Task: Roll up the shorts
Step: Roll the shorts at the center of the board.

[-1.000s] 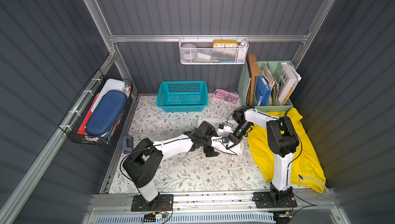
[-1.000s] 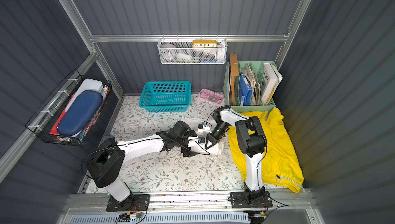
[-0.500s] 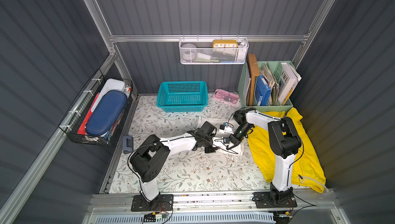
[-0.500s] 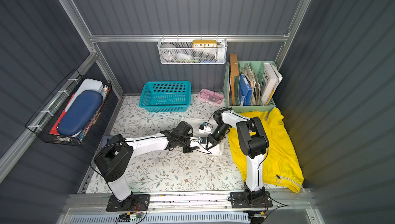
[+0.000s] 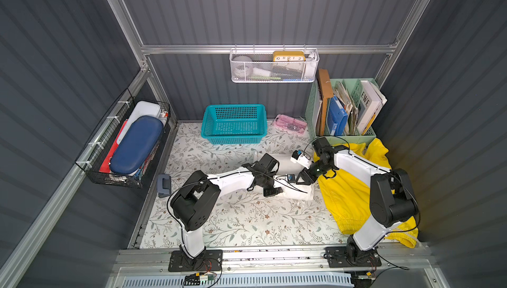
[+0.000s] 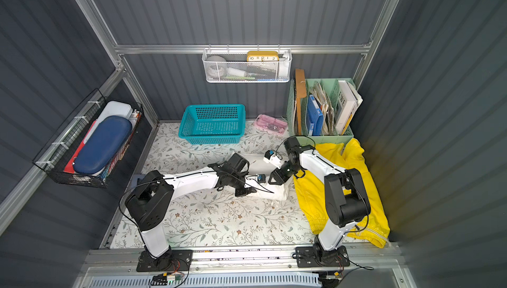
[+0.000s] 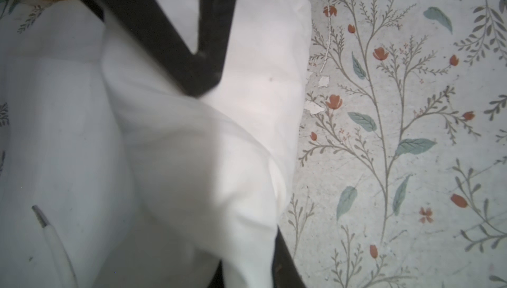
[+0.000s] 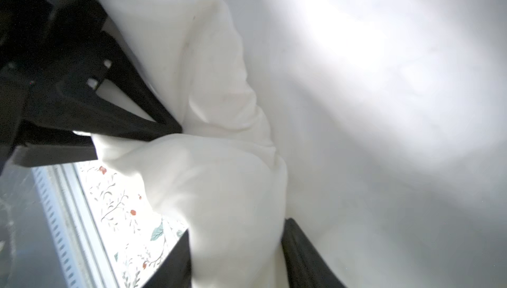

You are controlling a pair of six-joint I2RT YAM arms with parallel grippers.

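The white shorts [image 5: 299, 194] [image 6: 274, 194] lie bunched into a thick fold in the middle of the floral mat, in both top views. My left gripper [image 5: 278, 190] [image 7: 247, 275] is shut on a pinch of the white shorts [image 7: 192, 163] at the fold's near edge. My right gripper [image 5: 301, 181] [image 8: 236, 262] faces it from the other side. It stands open, its fingers [image 8: 301, 259] apart, with a thick fold of the white shorts [image 8: 219, 190] between them. The yellow shorts [image 5: 348, 196] [image 6: 310, 198] lie spread at the right, under the right arm.
A teal basket [image 5: 233, 124], a pink case [image 5: 290, 124] and a green file holder [image 5: 343, 108] stand along the back wall. A small blue-grey object [image 5: 164, 185] lies at the mat's left edge. A wire rack [image 5: 123, 146] hangs on the left wall.
My left gripper has closed on the white cloth. My right gripper's jaws have spread apart around the fold. The left arm's elbow has swung nearer the middle.
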